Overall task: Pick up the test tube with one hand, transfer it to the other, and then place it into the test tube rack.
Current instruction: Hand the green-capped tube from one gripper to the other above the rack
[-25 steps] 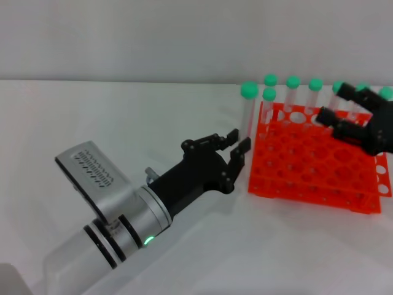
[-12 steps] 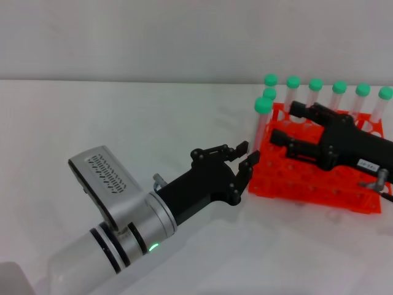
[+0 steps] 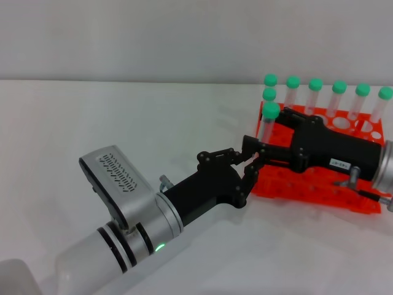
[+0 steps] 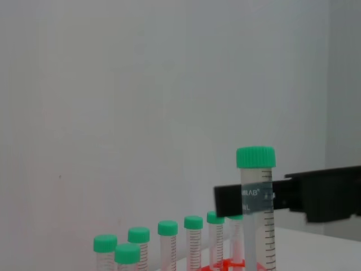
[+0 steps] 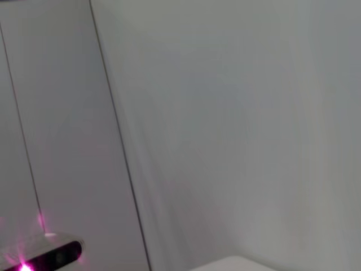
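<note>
The tube [image 3: 266, 126] is clear, smooth plastic with a matt green ribbed cap, and the rack [image 3: 319, 184] is glossy orange plastic. Both grippers, left [image 3: 243, 165] and right [image 3: 265, 145], look like matt black plastic, and the left wrist [image 3: 132, 221] is brushed silver metal on a plain matt white table [image 3: 123, 129].

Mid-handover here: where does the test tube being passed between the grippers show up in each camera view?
Head view: the test tube stands upright at the orange rack's left end, between the left gripper and the right gripper.
Left wrist view: the tube is right of centre, a black finger crossing it.
Right wrist view: not in it; mostly blank wall, with a black camera bar at lower left.
Shared landmark: the row of green-capped tubes in the rack.
</note>
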Controlling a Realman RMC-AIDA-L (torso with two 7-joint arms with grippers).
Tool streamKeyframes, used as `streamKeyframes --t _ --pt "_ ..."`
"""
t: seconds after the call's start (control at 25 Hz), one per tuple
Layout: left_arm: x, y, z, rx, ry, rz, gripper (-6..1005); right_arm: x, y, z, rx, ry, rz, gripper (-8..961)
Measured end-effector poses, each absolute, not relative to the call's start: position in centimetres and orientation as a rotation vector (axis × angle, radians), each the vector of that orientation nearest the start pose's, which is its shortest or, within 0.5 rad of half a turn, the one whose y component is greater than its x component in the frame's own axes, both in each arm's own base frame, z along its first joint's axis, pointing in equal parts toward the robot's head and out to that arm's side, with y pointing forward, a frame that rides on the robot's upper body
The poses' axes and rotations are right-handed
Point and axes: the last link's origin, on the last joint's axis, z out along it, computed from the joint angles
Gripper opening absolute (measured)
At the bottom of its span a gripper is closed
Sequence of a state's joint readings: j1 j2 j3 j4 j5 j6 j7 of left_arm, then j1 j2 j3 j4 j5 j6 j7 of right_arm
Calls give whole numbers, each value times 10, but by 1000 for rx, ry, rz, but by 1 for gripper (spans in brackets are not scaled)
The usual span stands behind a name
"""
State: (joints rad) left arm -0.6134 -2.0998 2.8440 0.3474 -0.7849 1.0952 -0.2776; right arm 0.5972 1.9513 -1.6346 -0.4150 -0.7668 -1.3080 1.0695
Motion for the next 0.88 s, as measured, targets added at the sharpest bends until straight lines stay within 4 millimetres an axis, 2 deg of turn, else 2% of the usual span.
streamKeyframes --t 0.24,0.36,0.56,0.88 --pt "-203 313 -130 -2323 -366 -931 181 198 366 -26 -2566 426 1081 868" --pt "-203 313 -130 -2323 -367 -928 181 198 367 -21 -2536 419 1102 797" --pt "-202 314 -130 -2320 -366 -931 181 200 369 -15 -2503 421 1114 576" --pt "-199 315 -130 -2323 -359 -939 180 202 369 -15 -2502 430 1103 403"
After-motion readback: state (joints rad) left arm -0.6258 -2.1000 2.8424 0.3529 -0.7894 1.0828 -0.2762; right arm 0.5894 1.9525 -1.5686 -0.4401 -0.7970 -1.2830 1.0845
